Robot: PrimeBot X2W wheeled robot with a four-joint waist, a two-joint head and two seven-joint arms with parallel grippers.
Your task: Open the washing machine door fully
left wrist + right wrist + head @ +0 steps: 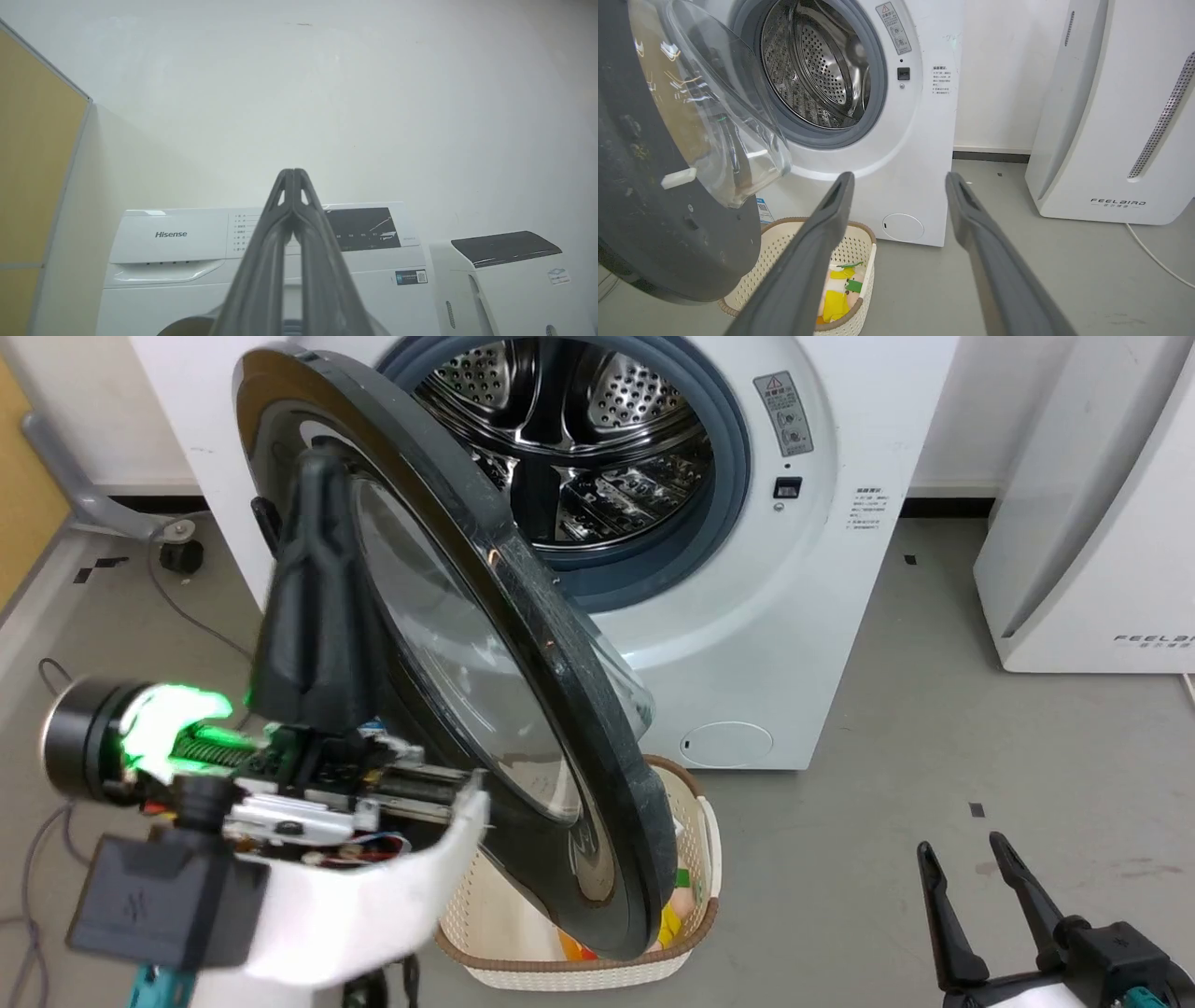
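The white washing machine [822, 616] stands ahead with its steel drum [579, 429] exposed. Its round black door [560, 691] is hinged on the left and swung well out, with its rim edge-on and the clear glass bowl [728, 116] bulging toward the drum. My left gripper [322, 462] is shut and empty, its fingers pointing up beside the door's outer face; I cannot tell whether they touch it. In the left wrist view the closed fingertips [293, 175] rise before the machine's control panel [168, 252]. My right gripper [971, 859] rests low at the right, open [899, 179] and apart from the door.
A cream basket [691, 821] holding yellow and green items sits on the floor beneath the door's lower edge. The white FEELBIRD appliance [1092, 523] stands to the machine's right. Cables [187, 607] trail over the floor at the left, near a yellow panel [32, 163].
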